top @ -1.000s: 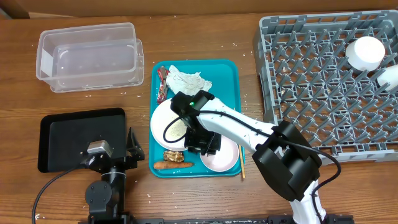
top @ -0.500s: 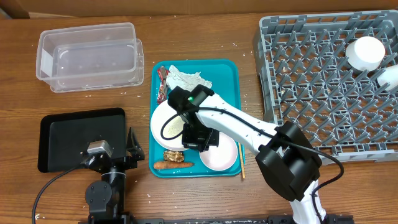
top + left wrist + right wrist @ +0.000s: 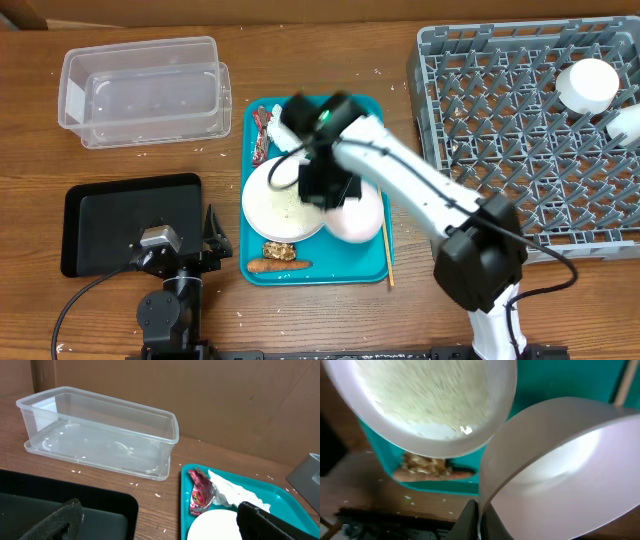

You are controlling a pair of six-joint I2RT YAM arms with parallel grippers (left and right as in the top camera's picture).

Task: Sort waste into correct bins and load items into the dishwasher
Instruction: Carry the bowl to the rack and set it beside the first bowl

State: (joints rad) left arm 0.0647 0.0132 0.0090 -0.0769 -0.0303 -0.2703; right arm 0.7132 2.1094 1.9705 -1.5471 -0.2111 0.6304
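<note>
Centre frame, the right gripper [image 3: 328,188] has its jaws pinching the rim of the bowl [image 3: 357,216], tilted over the teal tray [image 3: 366,116] beside the plate [image 3: 272,203]. Lower left, the left gripper [image 3: 215,238] sits with jaws spread beside the black tray [image 3: 110,215].

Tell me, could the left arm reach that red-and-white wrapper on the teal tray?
Probably yes. The wrapper lies uncovered at the left edge of the teal tray, toward the open left pincer. The right pincer, holding the bowl, hangs close by, so it could be tight.
</note>
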